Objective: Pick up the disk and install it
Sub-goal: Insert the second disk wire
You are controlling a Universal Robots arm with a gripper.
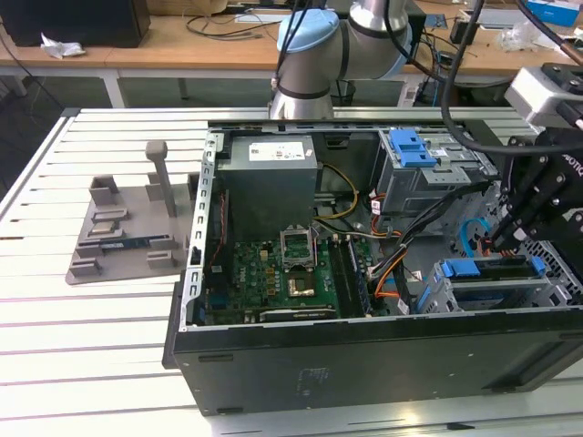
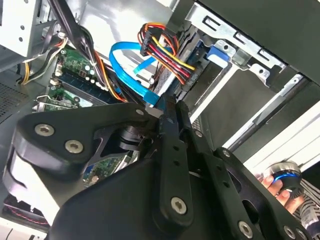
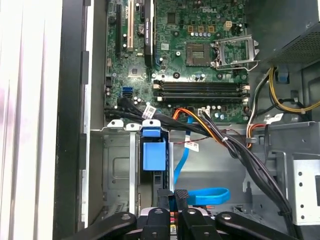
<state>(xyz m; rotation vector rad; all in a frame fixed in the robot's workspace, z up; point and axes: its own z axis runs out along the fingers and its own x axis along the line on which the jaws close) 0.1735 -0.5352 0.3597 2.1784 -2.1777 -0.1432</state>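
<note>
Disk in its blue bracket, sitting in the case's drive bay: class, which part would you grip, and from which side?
Grip the disk by its blue bracket, probably from above. In the exterior view it seems to stand on edge in the grey bay, whose walls cover its flat faces. That leaves the bracket's upper edge exposed.

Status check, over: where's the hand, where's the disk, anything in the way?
Hand low inside the case, at the drive bay, exterior view's right. Disk in that bay, blue bracket showing. Blue cable and power wires crowd the hand.
</note>
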